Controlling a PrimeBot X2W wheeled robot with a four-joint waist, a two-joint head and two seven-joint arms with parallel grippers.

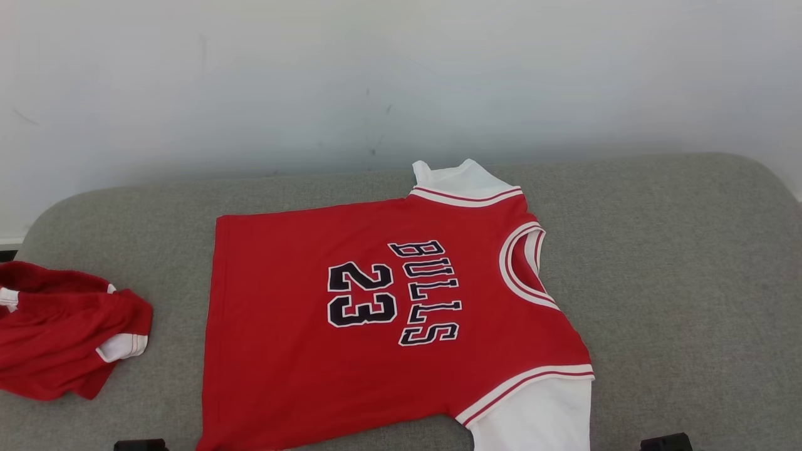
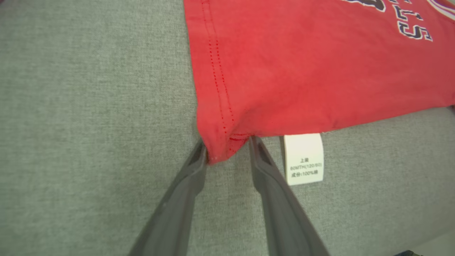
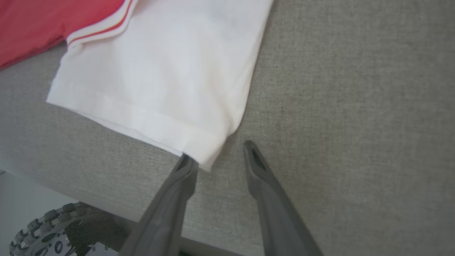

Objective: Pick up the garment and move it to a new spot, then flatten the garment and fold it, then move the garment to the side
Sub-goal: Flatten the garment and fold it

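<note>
The red short-sleeved cotton jersey is laid flat on the grey fabric cushion, hem toward the left gripper, sleeve toward the right gripper. Both finger pairs are parted, nothing grasped. The hem corner is straddled by the left tips. A white care label is seen beside them in the left wrist view, and the whole layout in the head view.

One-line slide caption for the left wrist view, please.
Left gripper, jaws parted, straddles the hem corner of the red jersey, beside its white care label on the grey cushion.
</note>
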